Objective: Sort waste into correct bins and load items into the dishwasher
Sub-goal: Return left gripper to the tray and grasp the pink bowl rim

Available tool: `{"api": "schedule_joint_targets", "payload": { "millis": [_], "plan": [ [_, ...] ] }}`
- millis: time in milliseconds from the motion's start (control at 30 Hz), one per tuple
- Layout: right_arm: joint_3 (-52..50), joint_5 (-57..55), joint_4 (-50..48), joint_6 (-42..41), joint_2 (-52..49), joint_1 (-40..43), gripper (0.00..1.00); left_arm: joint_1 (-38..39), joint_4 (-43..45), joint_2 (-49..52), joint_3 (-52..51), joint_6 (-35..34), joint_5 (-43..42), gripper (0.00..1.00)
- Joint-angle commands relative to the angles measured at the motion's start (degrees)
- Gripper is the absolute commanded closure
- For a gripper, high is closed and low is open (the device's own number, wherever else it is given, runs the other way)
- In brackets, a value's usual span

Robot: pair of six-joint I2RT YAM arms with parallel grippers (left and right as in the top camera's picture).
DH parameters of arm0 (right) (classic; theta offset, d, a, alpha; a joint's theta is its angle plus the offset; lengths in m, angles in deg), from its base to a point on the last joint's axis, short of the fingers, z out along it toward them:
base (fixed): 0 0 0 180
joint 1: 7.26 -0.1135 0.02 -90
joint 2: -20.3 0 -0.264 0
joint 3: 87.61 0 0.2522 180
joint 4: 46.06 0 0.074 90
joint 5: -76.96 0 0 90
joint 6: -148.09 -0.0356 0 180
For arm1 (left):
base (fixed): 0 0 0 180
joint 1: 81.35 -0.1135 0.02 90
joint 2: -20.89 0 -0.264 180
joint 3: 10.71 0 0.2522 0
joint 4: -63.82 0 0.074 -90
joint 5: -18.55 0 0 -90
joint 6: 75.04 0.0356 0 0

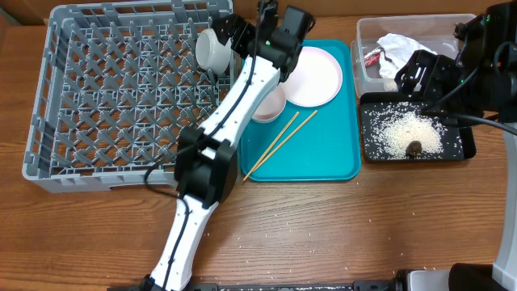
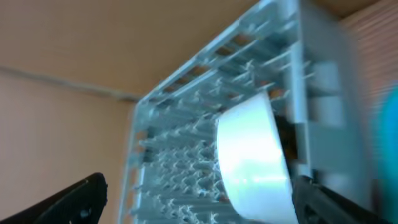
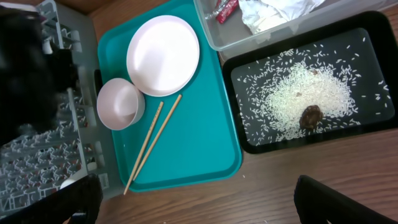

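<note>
Upper centre of overhead, L gripper (image 1: 226,39) over grey dish rack (image 1: 121,97), jaws wide apart, white bowl (image 1: 212,48) between them, unclamped. R gripper (image 3: 205,202) likewise wide, empty, near black tray (image 3: 205,143).

Dish rack (image 1: 40,121): 1, grey, pegged.
Teal tray (image 1: 323,145): 1.
White plate (image 1: 315,74): 1.
White bowls: 2 – rack-side bowl (image 1: 213,48), tray bowl (image 1: 267,107).
Chopsticks (image 1: 272,145): 2, thin, wooden.
Clear tub (image 1: 363,36): 1.
Black tray (image 1: 462,150): 1.
Crumpled napkin (image 1: 397,47): 1.
Red wrapper (image 1: 372,57): 1.
Brown lump (image 1: 414,147): 1.
Rice grains (image 1: 402,129): 1 heap, plus loose scatter too fine to count.
Arms: 2 – left arm (image 1: 230,109), right arm (image 1: 485,48).
</note>
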Motion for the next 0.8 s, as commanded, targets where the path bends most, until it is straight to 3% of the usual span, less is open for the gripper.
{"api": "schedule_joint_targets", "payload": {
  "millis": [0, 33, 67, 133, 267, 333, 567, 767],
  "plan": [
    [0.37, -0.61, -0.28, 0.00, 0.31, 0.15, 0.00, 1.62, -8.35, -11.63, 0.83, -4.76, -37.68, 0.10],
    [0.37, -0.61, -0.28, 0.00, 0.31, 0.15, 0.00, 1.46, -9.86, -12.26, 0.83, -4.11, -43.43, 0.10],
    [0.37, -0.61, -0.28, 0.00, 0.31, 0.15, 0.00, 0.87, -13.46, -12.72, 0.83, -1.49, -54.38, 0.12],
    [0.37, -0.61, -0.28, 0.00, 0.33, 0.15, 0.00, 0.31, -16.85, -12.22, 0.81, 0.31, -58.95, 0.15],
    [0.37, -0.61, -0.28, 0.00, 0.33, 0.15, 0.00, -0.35, -22.86, -8.83, 0.74, 3.08, -59.91, 0.16],
    [0.37, -0.61, -0.28, 0.00, 0.33, 0.15, 0.00, -0.48, -23.96, -6.29, 0.74, 4.70, -59.47, 0.22],
    [0.37, -0.61, -0.28, 0.00, 0.31, 0.15, 0.00, -2.69, -21.86, 0.00, 0.74, 14.38, -57.79, 0.28],
    [0.37, -0.61, -0.28, 0.00, 0.33, 0.15, 0.00, -6.43, -17.86, 0.44, 0.74, 20.98, -57.81, 0.25]
  ]
}}
